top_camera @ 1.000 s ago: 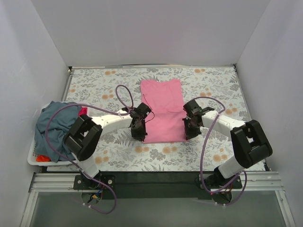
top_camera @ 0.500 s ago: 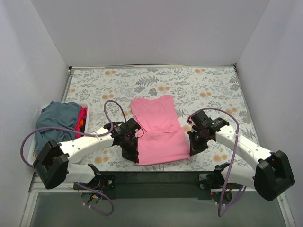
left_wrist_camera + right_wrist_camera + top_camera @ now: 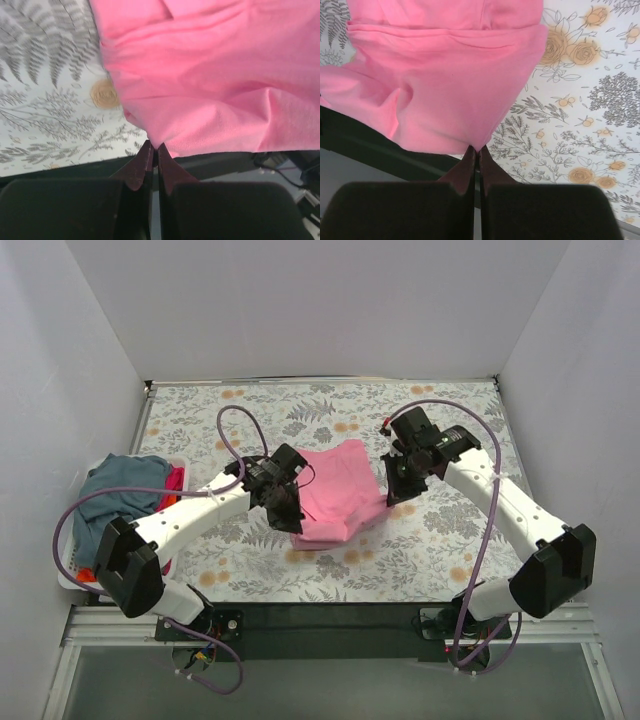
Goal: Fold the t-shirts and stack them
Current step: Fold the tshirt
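Observation:
The bright pink t-shirt [image 3: 335, 490] lies folded lengthwise in the middle of the table, its near end lifted and sagging between my two grippers. My left gripper [image 3: 287, 512] is shut on the shirt's near left corner [image 3: 156, 145]. My right gripper [image 3: 396, 490] is shut on the near right corner [image 3: 477, 147]. Both hold the hem above the cloth, over the shirt's lower half. A slate blue-grey t-shirt [image 3: 115, 495] and a red one [image 3: 172, 488] lie heaped in the basket at the left.
A white plastic laundry basket [image 3: 72, 570] stands at the table's left edge. The floral tablecloth [image 3: 450, 540] covers the table. White walls close the back and both sides. Purple cables loop over both arms.
Both grippers pulled the shirt toward the near edge, then lifted its near hem and carried it back toward the far end, so the lower half now folds over.

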Controlling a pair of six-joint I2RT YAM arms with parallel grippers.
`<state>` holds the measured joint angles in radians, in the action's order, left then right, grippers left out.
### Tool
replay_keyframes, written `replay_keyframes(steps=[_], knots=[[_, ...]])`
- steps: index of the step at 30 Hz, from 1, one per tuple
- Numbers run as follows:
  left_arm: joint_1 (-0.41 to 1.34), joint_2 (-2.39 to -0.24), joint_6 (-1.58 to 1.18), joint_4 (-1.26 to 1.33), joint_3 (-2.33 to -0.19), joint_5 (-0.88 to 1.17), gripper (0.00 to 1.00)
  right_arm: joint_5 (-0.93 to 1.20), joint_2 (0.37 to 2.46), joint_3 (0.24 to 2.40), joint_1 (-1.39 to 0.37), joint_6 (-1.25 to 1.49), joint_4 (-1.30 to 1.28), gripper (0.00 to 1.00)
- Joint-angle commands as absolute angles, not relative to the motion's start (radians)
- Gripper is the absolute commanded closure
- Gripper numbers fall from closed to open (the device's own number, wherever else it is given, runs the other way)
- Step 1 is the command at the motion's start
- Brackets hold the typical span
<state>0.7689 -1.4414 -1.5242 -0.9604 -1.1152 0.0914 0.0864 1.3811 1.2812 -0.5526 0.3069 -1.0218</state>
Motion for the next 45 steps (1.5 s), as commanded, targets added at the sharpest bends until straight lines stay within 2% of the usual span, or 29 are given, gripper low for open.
replay_keyframes(steps=[1,12,28,45], knots=[[0.726,-1.446,-1.488,-0.991,-1.213,-0.032,1.00,0.035,1.426,1.403,-0.543,0.259,-1.085,0.99],[0.609,-1.465,-1.419,-0.974,-1.313,-0.052,1.00,0.005,1.492,1.549,-0.489,0.219,-1.097,0.99],[0.531,-1.589,-1.371,-0.868,-1.327,-0.057,1.00,0.005,1.741,1.808,-0.466,0.153,-1.086,0.99],[0.456,-1.730,-1.310,-0.788,-1.407,-0.080,1.00,-0.011,1.911,1.930,-0.428,0.141,-0.996,0.99]])
